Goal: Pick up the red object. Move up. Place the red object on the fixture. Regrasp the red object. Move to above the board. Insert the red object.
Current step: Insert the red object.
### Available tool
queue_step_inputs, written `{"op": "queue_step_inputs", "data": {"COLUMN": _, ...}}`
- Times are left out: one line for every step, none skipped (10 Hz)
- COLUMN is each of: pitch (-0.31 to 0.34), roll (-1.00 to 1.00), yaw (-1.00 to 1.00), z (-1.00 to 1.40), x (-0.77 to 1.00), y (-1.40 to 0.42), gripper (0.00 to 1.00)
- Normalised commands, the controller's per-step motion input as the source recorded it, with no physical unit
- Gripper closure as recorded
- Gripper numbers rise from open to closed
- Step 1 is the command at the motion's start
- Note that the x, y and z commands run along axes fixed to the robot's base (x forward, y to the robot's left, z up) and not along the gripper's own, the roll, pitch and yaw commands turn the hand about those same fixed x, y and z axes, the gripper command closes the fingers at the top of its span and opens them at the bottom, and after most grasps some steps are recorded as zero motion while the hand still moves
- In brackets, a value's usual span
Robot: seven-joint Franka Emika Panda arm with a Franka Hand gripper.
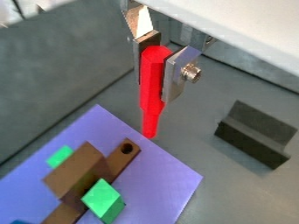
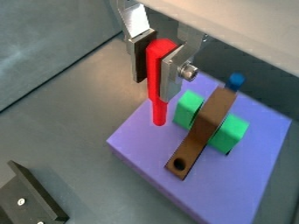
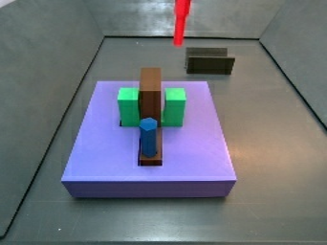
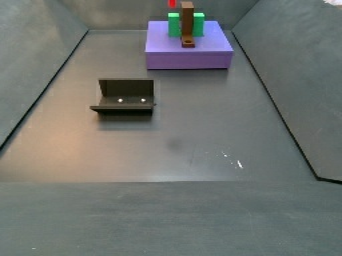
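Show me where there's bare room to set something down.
Bare floor between fixture and board. On the board, only the margins are free; its middle holds bar, green blocks and blue peg. Gripper holds the red peg above.

Your claw (image 1: 156, 63) hangs raised above the board (image 1: 163, 179), near one edge of it, its two flat silver fingers (image 1: 183, 75) pointing straight down. In both wrist views the plates are closed on the upper part of the red object (image 1: 152, 87), which stands upright between them with its lower end projecting well below the fingertips and clear of the board's top. You can see a round screw head on the outer face of one finger (image 2: 177, 65). In both side views your claw itself lies beyond the frame; only the held piece's lower end (image 3: 182, 21) shows above the board's far side.
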Motion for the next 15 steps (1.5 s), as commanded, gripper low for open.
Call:
{"op": "queue_step_inputs", "data": {"pitch": -0.229, "roll": 0.0, "yaw": -0.29, "z": -0.63, "x": 0.0, "y": 0.18, "gripper": 1.0}}
{"op": "queue_step_inputs", "data": {"pitch": -0.2, "roll": 0.18, "yaw": -0.28, "z": -0.46, "x": 0.04, "y": 0.0, "gripper": 1.0}}
{"op": "queue_step_inputs", "data": {"pitch": -0.144, "roll": 0.5, "yaw": -0.26, "z": -0.15, "x": 0.0, "y": -0.29, "gripper": 1.0}}
{"op": "queue_step_inputs", "data": {"pitch": -0.061, "roll": 0.5, "yaw": -0.23, "z": 0.0, "x": -0.19, "y": -0.23, "gripper": 1.0}}
{"op": "queue_step_inputs", "data": {"pitch": -0.02, "roll": 0.48, "yaw": -0.15, "z": -0.13, "x": -0.08, "y": -0.01, "gripper": 1.0}}
{"op": "queue_step_inputs", "data": {"pitch": 0.0, "roll": 0.3, "yaw": 0.0, "z": -0.42, "x": 0.0, "y": 0.01, "gripper": 1.0}}
{"op": "queue_step_inputs", "data": {"pitch": 0.0, "roll": 0.13, "yaw": -0.07, "z": -0.53, "x": -0.16, "y": 0.09, "gripper": 1.0}}
{"op": "queue_step_inputs", "data": {"pitch": 0.03, "roll": 0.0, "yaw": -0.14, "z": -0.29, "x": -0.12, "y": 0.08, "gripper": 1.0}}
{"op": "queue_step_inputs", "data": {"pitch": 0.063, "roll": -0.1, "yaw": -0.22, "z": 0.0, "x": -0.04, "y": 0.05, "gripper": 1.0}}
{"op": "queue_step_inputs", "data": {"pitch": 0.089, "roll": -0.18, "yaw": -0.29, "z": 0.1, "x": -0.1, "y": 0.0, "gripper": 1.0}}
{"op": "queue_step_inputs", "data": {"pitch": 0.061, "roll": -0.29, "yaw": -0.33, "z": 0.0, "x": -0.16, "y": 0.0, "gripper": 1.0}}
{"op": "queue_step_inputs", "data": {"pitch": 0.053, "roll": -0.32, "yaw": -0.29, "z": 0.0, "x": -0.17, "y": 0.0, "gripper": 1.0}}
{"op": "queue_step_inputs", "data": {"pitch": 0.087, "roll": -0.39, "yaw": -0.33, "z": 0.0, "x": -0.19, "y": 0.0, "gripper": 1.0}}
{"op": "queue_step_inputs", "data": {"pitch": 0.067, "roll": -0.36, "yaw": -0.29, "z": -0.06, "x": -0.19, "y": 0.0, "gripper": 1.0}}
{"op": "queue_step_inputs", "data": {"pitch": 0.0, "roll": -0.21, "yaw": -0.18, "z": -0.17, "x": -0.06, "y": -0.01, "gripper": 1.0}}
